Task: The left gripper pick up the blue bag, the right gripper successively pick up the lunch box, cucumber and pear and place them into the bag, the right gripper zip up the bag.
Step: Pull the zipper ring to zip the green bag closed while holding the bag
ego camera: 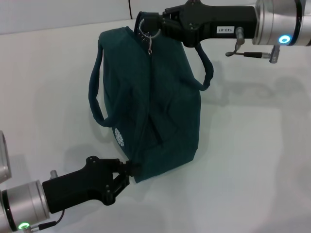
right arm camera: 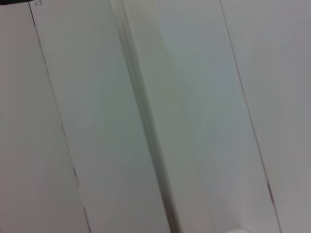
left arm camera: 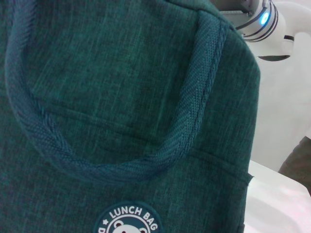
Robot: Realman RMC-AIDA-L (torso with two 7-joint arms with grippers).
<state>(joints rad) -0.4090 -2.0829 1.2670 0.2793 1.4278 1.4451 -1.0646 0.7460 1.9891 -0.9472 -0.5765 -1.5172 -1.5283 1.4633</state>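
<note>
Standing on the white table [ego camera: 252, 160], the blue bag [ego camera: 160, 107] was closed along its zipper. My left gripper [ego camera: 127, 171] was clamped on its near bottom corner. My right gripper [ego camera: 151, 25] pinched the round ring pull [ego camera: 146, 30] at the far top end.

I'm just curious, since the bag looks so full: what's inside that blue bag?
Nothing inside shows. The blue bag looks zipped along its top, and the fabric hides any contents. The right gripper is at the zipper's ring pull, and the left gripper holds the bag's near bottom corner.
</note>
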